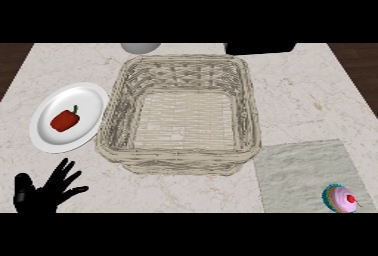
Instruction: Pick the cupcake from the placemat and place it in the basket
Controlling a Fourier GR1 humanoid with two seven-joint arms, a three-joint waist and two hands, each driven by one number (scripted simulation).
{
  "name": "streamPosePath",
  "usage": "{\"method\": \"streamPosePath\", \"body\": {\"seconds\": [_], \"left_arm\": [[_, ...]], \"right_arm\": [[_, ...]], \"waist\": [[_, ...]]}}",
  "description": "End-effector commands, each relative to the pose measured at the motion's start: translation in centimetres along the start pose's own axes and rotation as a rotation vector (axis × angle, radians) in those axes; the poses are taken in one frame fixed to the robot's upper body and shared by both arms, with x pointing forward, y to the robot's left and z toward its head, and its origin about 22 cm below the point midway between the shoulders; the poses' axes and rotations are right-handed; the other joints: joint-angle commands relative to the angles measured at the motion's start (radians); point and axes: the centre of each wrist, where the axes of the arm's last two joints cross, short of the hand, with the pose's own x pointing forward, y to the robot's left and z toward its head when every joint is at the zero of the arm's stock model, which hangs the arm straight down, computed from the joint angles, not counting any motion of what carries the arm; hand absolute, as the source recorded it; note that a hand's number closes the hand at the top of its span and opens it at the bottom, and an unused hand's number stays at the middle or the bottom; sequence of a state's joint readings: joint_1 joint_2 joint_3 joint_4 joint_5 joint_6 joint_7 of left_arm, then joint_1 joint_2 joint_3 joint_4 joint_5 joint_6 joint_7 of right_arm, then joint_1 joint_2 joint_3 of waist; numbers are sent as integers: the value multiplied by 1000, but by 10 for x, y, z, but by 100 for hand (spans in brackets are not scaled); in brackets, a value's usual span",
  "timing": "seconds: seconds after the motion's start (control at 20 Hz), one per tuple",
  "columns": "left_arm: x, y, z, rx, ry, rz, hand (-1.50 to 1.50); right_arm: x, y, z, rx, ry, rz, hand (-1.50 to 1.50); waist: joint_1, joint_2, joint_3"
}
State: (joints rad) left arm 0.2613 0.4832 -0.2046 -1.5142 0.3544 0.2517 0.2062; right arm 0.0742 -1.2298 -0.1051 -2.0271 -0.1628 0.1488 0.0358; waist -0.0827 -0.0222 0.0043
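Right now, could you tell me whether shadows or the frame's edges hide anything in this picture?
In the head view, lighting is even, without strong shadows; the cupcake sits low on the placemat, the grey object is cropped at the top, and only the left hand shows.

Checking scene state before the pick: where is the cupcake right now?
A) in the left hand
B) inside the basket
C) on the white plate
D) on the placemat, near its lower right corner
D: the cupcake sits on the placemat near its lower right corner; the basket holds nothing, the plate carries a red pepper, and the left hand is open.
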Motion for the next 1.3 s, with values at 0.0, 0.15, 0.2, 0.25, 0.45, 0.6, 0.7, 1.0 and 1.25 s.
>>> {"method": "streamPosePath", "body": {"seconds": [0.0, 0.15, 0.2, 0.25, 0.45, 0.6, 0.7, 1.0, 1.25], "left_arm": [[-8, -19, -1, -33, 20, 28, 0], [-2, -14, -5, -24, 7, 15, 0], [-9, -4, -3, -17, 17, 15, 0], [-3, -19, -3, -32, 5, 22, 0], [-5, -24, -3, -52, 22, 31, 0], [-1, -35, -11, -62, -1, 24, 0], [16, -18, -17, -65, -7, 0, 0], [2, -19, -15, -74, -24, 4, 0], [11, -30, -30, -83, -21, -22, 0]], "right_arm": [[7, -52, 5, 131, 71, 135, -150], [18, -62, 4, 299, 106, 160, -150], [20, -71, 4, 320, 136, 167, -150], [7, -76, 8, 357, 148, 170, -150], [3, -82, 22, 407, 188, 206, -150], [3, -99, 31, 442, 197, 231, -150], [16, -106, 40, 424, 184, 226, -150], [-2, -69, 75, 408, 211, 171, -150], [-4, -25, 79, 353, 193, 110, -150]], "waist": [[-7, 6, -7], [-12, 4, -7], [-1, 5, -8], [-5, 6, -5], [0, 5, -4], [12, 9, -4], [22, 9, -5], [54, 15, -4], [68, 20, -4]]}}
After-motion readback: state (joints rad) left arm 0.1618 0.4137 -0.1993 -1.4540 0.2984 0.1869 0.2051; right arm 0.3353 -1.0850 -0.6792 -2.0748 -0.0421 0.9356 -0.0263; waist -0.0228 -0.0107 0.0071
